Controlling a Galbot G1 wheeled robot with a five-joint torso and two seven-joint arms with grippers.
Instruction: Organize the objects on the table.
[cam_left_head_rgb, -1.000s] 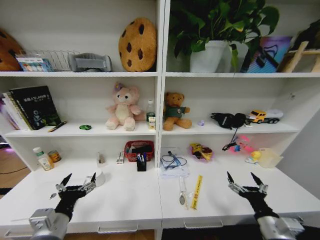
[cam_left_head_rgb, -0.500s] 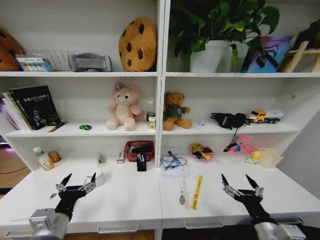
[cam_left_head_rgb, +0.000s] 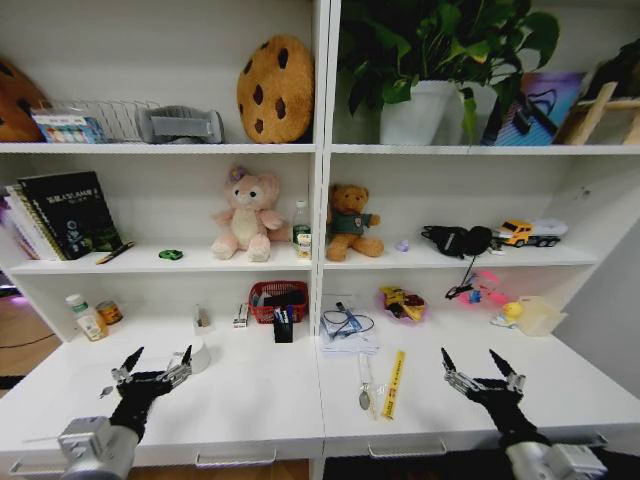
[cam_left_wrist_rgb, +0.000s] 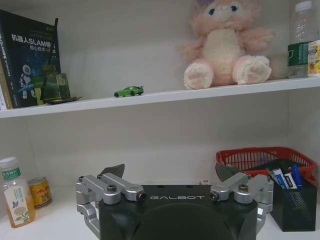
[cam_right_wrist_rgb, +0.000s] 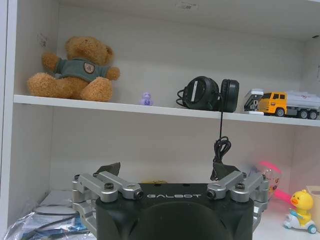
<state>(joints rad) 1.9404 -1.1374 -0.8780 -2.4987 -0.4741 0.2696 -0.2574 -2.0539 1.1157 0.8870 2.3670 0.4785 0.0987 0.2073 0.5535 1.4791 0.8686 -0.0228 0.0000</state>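
Observation:
The white table (cam_left_head_rgb: 250, 400) holds loose objects: a yellow ruler (cam_left_head_rgb: 394, 383), a metal spoon-like item (cam_left_head_rgb: 364, 392), a bagged cable (cam_left_head_rgb: 347, 328), a black pen holder (cam_left_head_rgb: 283, 326) with blue pens (cam_left_wrist_rgb: 292, 176), and a white tape roll (cam_left_head_rgb: 197, 355). A tiny green toy car (cam_left_head_rgb: 170, 254) (cam_left_wrist_rgb: 129, 91) sits on the shelf above. My left gripper (cam_left_head_rgb: 155, 368) (cam_left_wrist_rgb: 170, 172) hovers open over the table's left part, beside the tape roll. Over the right part, my right gripper (cam_left_head_rgb: 482, 370) (cam_right_wrist_rgb: 165, 170) is open and holds nothing.
A red basket (cam_left_head_rgb: 278, 298), a drink bottle (cam_left_head_rgb: 85, 317) and a can (cam_left_head_rgb: 109, 312) stand at the back. A yellow duck (cam_left_head_rgb: 510, 313) and a clear tub (cam_left_head_rgb: 540, 315) sit back right. Shelves above carry plush toys, headphones (cam_right_wrist_rgb: 207, 94), a toy truck (cam_right_wrist_rgb: 280, 104) and books.
My right gripper has shifted a little to the left over the table. The left gripper and the objects have not moved.

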